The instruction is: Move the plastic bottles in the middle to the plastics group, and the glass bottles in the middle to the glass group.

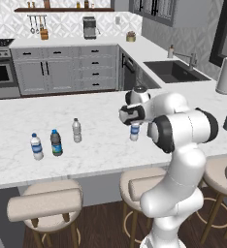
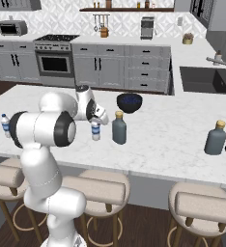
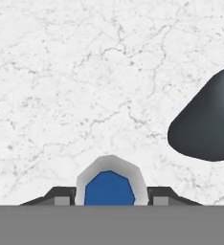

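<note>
Blue-capped bottle (image 3: 109, 184) between tool (image 3: 109, 197) fingers.

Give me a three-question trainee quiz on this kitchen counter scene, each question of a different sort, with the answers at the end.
1. True or false: the blue-capped bottle stands upright between the fingers.
2. In the right base view, which thing stands closest beside that bottle? A) a white paper roll B) the grey-teal bottle C) a toaster
3. Fill in: in the left base view, ____ slim bottles stand together near the left end of the counter.

Key: 1 true; 2 B; 3 three.
</note>
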{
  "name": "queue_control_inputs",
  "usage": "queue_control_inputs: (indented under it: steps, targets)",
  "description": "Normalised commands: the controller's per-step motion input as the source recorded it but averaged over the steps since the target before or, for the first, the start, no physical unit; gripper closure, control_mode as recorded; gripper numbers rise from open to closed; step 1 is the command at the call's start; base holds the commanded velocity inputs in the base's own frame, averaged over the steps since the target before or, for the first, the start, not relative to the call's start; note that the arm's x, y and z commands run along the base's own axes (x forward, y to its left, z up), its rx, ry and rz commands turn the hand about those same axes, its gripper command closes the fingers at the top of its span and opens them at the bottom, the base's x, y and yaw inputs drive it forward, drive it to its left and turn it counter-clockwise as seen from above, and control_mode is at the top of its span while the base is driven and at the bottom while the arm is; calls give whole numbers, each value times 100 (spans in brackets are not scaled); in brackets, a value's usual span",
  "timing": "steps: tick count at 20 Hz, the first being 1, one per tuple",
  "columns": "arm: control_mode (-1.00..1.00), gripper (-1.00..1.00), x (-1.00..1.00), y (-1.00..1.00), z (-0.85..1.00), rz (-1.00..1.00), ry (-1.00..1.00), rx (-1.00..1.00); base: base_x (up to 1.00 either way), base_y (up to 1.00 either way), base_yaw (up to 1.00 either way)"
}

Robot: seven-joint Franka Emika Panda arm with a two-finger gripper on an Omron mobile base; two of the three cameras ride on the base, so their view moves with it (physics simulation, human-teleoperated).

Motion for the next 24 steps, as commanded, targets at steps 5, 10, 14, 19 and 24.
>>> queue_control_inputs:
  steps: [5, 10, 14, 19, 24]
  targets:
    - [-100, 100, -40, 46, 29, 17, -4, 0, 0, 0, 0]
    - [-100, 100, -20, 78, 25, 27, 2, 0, 0, 0, 0]
    - [-100, 100, 0, 93, 13, 35, 8, 1, 0, 0, 0]
    - [-100, 100, 1, 96, 0, 40, 12, 1, 0, 0, 0]
    - [-100, 100, -3, 87, 0, 28, 2, 0, 0, 0, 0]
